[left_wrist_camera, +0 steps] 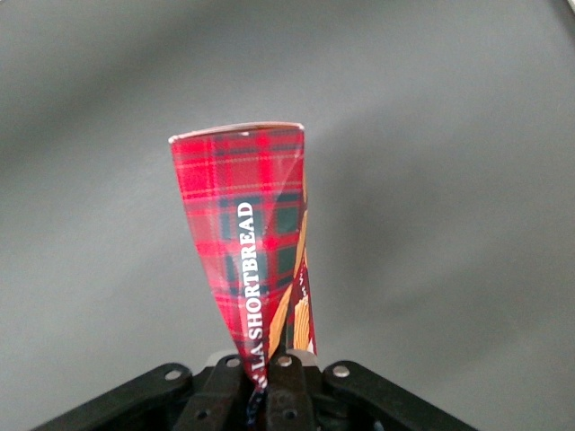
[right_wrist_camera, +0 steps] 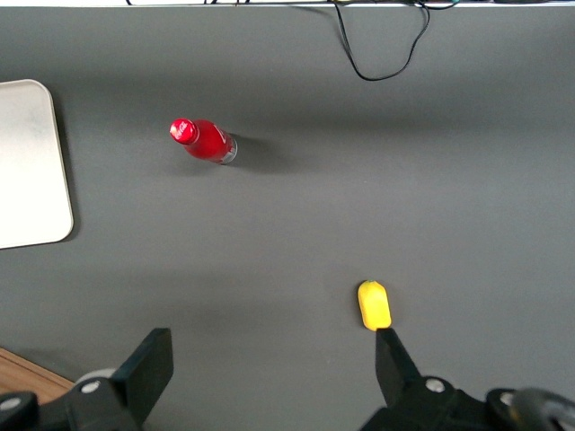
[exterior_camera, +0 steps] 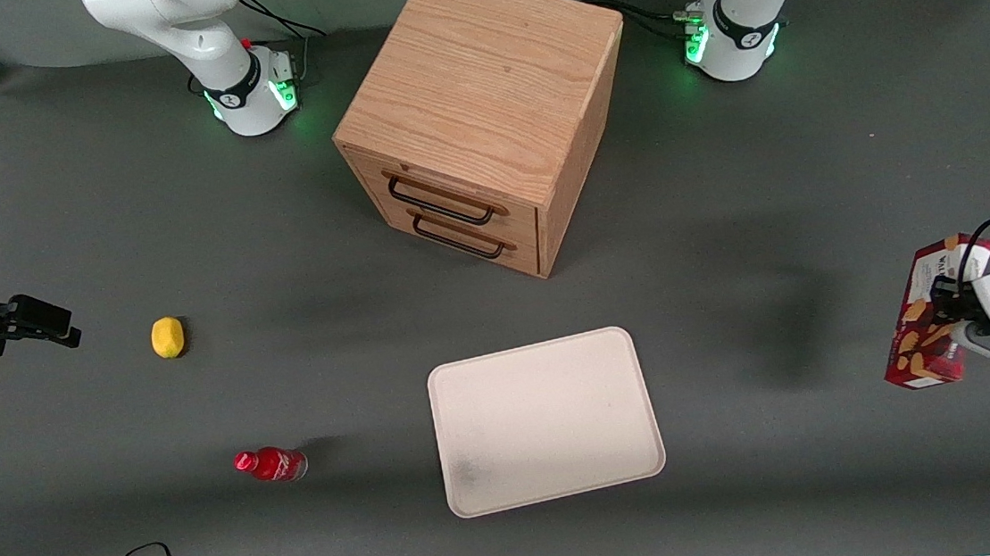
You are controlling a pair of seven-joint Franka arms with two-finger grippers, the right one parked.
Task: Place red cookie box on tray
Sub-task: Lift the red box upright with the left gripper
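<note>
Claw point(exterior_camera: 955, 309) of the left arm, clamped on the red cookie box point(exterior_camera: 933, 316) held aloft at the working arm's end, is well apart from the tray point(exterior_camera: 543, 421), so the long box could swing or slip during the carry.

the claw point(exterior_camera: 946, 310) holds the red cookie box point(exterior_camera: 928, 312) above the desk point(exterior_camera: 766, 200) at the working arm's end, well apart from the tray point(exterior_camera: 546, 419). the tray lies nearer the front camera than the drawer cabinet point(exterior_camera: 481, 118). the bottle point(exterior_camera: 271, 464) and lemon point(exterior_camera: 167, 336) lie toward the parked arm's end.
</note>
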